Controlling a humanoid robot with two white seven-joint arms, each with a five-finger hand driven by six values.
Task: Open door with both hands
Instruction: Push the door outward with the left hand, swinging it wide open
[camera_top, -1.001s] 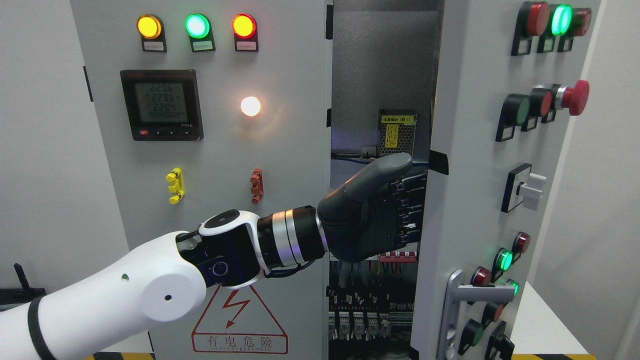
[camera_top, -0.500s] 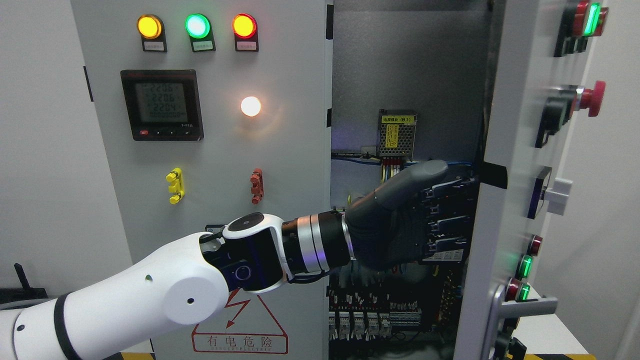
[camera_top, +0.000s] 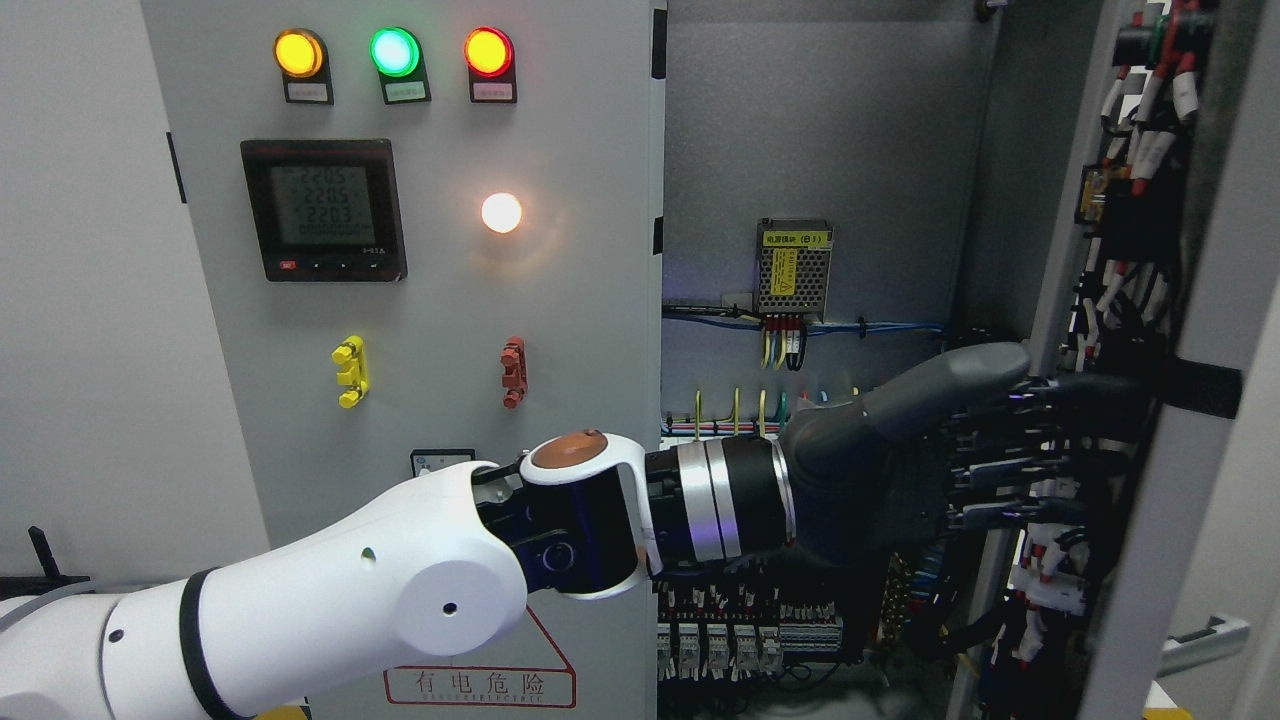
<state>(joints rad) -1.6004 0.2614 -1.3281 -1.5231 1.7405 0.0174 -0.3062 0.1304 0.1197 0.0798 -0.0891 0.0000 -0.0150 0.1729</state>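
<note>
The right cabinet door (camera_top: 1165, 520) stands swung far open to the right, so I see its grey edge and its wired inner face (camera_top: 1130, 200). My left arm comes in from the lower left and reaches across the opening. Its dark left hand (camera_top: 1050, 440) is open, with the fingers (camera_top: 1000, 465) stretched flat against the door's inner side and the thumb (camera_top: 950, 380) pointing right above them. The door's metal handle (camera_top: 1200, 640) shows at the lower right. The left door (camera_top: 450, 300) stays closed. My right hand is out of view.
Inside the cabinet (camera_top: 810, 130) hang a yellow-labelled power module (camera_top: 795, 265), coloured wires (camera_top: 780, 345) and a row of breakers (camera_top: 740, 640). The left door carries three lit lamps (camera_top: 394, 52), a meter (camera_top: 324, 210) and a warning sign (camera_top: 480, 680).
The right door has swung steadily wider, from half open with its button face showing to wide open with its inner wiring showing. My left hand has followed it to the right, still flat against it.
</note>
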